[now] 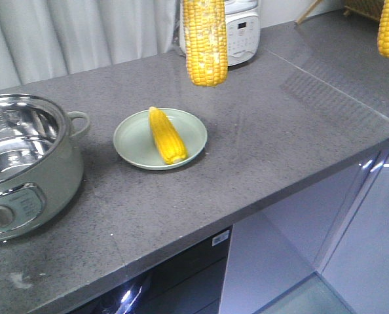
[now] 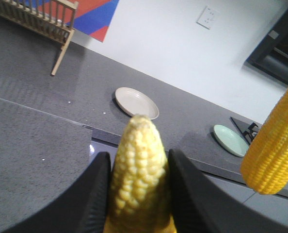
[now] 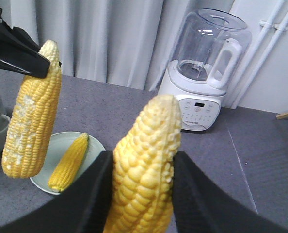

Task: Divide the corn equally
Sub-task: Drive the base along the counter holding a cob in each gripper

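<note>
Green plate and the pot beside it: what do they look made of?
Green plate: likely glazed ceramic, smooth pale green with soft sheen; melamine possible. Pot: polished stainless steel inside, mirror-like reflections; pale green outer shell, painted metal or plastic, unclear.

I get the front view from high up, looking down over the counter [image 1: 266, 137] and its front edge. The left wrist view peers close over its pale cob [image 2: 136, 179] toward the white wall [image 2: 183, 43]. The right wrist view looks over its yellow cob [image 3: 144, 170] toward the curtain [image 3: 110, 39]. The front and right wrist views share the green plate [image 1: 130, 139] and the blender [image 1: 241, 33].
</note>
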### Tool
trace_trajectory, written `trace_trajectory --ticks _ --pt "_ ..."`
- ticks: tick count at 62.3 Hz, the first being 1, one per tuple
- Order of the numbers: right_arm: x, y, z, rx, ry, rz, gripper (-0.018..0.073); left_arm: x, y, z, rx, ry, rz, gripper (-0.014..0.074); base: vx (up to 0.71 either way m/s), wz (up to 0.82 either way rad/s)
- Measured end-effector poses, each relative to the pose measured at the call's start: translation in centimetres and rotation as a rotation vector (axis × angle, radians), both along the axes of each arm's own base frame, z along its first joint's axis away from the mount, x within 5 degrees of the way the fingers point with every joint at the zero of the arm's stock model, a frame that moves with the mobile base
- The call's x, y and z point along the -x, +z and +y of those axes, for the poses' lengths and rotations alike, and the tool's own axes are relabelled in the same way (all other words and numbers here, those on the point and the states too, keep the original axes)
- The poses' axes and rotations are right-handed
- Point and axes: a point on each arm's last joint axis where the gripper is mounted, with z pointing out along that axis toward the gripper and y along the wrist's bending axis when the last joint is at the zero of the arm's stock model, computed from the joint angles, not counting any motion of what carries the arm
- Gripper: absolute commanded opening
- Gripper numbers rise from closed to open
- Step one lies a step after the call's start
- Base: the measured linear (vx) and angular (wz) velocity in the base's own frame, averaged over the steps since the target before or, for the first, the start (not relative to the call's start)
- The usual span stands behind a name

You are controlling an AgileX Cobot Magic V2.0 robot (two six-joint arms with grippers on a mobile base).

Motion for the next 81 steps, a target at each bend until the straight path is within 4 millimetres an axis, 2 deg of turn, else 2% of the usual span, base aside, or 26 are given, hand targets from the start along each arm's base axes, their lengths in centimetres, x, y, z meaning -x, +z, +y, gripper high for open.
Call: trace_trajectory --ticks 81 --pt "0.00 -0.01 0.00 0.000 0.000 0.001 -0.0004 0.00 0.00 0.00 0.000 0.000 0.000 -0.0007 -0.03 -0.26"
